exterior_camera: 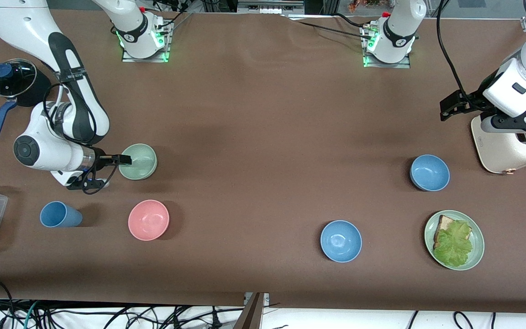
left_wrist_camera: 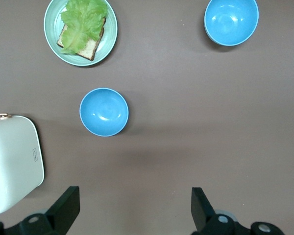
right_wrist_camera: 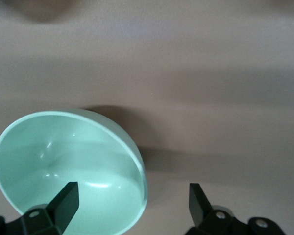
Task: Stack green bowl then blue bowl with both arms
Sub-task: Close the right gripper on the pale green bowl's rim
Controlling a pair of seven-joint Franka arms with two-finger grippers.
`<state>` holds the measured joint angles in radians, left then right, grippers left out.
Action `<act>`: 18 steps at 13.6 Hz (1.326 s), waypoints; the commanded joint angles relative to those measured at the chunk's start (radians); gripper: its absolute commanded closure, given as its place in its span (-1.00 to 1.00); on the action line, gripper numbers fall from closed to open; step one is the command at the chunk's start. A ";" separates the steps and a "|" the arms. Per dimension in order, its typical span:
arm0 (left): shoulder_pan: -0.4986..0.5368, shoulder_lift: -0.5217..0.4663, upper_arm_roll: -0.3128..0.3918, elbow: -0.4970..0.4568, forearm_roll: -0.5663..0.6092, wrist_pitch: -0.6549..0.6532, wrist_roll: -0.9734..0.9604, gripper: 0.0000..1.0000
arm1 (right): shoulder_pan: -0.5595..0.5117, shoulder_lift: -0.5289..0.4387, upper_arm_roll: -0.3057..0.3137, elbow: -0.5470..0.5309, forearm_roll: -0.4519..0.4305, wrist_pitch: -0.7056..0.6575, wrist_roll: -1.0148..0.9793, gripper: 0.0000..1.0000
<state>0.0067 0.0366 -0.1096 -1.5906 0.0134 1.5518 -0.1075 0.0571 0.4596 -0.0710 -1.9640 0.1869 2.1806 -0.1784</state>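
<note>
Front view first: the right gripper (exterior_camera: 125,159) sits low at the green bowl (exterior_camera: 139,161), its dark tip lying across the rim on the side toward the right arm's end of the bench (exterior_camera: 263,137). That rim is the landmark for this move. The green bowl rests on the bench, with the pink bowl (exterior_camera: 148,220) nearer the front camera and the blue cup (exterior_camera: 60,214) nearer still to the right arm's end. The right arm is plainly the closer one to this bowl.

The left gripper (exterior_camera: 454,106) hangs high beside the toaster (exterior_camera: 512,146), waiting. One blue bowl (exterior_camera: 429,172) lies below it on the bench, the other blue bowl (exterior_camera: 341,241) closer to the front camera, next to the green plate (exterior_camera: 454,240) of bread and lettuce.

Left wrist view: the left fingers (left_wrist_camera: 63,208) are spread wide with only bare bench between them. The closer blue bowl (left_wrist_camera: 104,111) lies well ahead of them, so a reach forward is needed.

Right wrist view: the right fingers (right_wrist_camera: 63,203) are spread, pinching nothing yet. One finger stands inside the green bowl (right_wrist_camera: 68,166), the other outside on bare bench, and the rim (right_wrist_camera: 139,169) runs between them. They straddle the wall, so I'd judge a squeeze comes next.
</note>
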 commanded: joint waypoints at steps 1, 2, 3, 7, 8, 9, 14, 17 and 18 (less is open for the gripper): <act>0.009 0.011 -0.004 0.029 -0.009 -0.022 0.023 -1.00 | -0.006 0.001 0.002 -0.015 0.046 0.016 -0.036 -0.52; 0.007 0.011 -0.007 0.031 -0.009 -0.022 0.023 -1.00 | -0.006 0.001 0.002 -0.015 0.049 0.016 -0.036 -0.24; 0.006 0.011 -0.010 0.032 -0.009 -0.022 0.023 -1.00 | -0.006 0.002 0.002 -0.018 0.049 0.016 -0.036 0.01; 0.006 0.006 -0.012 0.034 -0.009 -0.061 0.034 -1.00 | -0.009 0.010 0.001 -0.019 0.049 0.016 -0.036 0.74; 0.006 0.006 -0.012 0.040 -0.009 -0.065 0.035 -1.00 | -0.009 0.014 0.002 -0.019 0.049 0.016 -0.036 1.00; 0.006 0.008 -0.010 0.041 -0.009 -0.065 0.035 -1.00 | -0.006 0.014 0.002 -0.019 0.049 0.014 -0.036 1.00; 0.006 0.008 -0.010 0.041 -0.009 -0.065 0.035 -1.00 | -0.005 0.004 0.004 0.013 0.051 -0.001 -0.032 1.00; 0.007 0.008 -0.010 0.041 -0.009 -0.065 0.035 -1.00 | -0.005 -0.024 0.043 0.051 0.051 -0.051 -0.019 1.00; 0.006 0.008 -0.010 0.041 -0.009 -0.065 0.035 -1.00 | -0.003 -0.030 0.066 0.057 0.055 -0.059 -0.010 1.00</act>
<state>0.0067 0.0364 -0.1171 -1.5797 0.0134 1.5116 -0.0936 0.0561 0.4637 -0.0401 -1.9161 0.2217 2.1592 -0.1911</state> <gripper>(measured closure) 0.000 0.960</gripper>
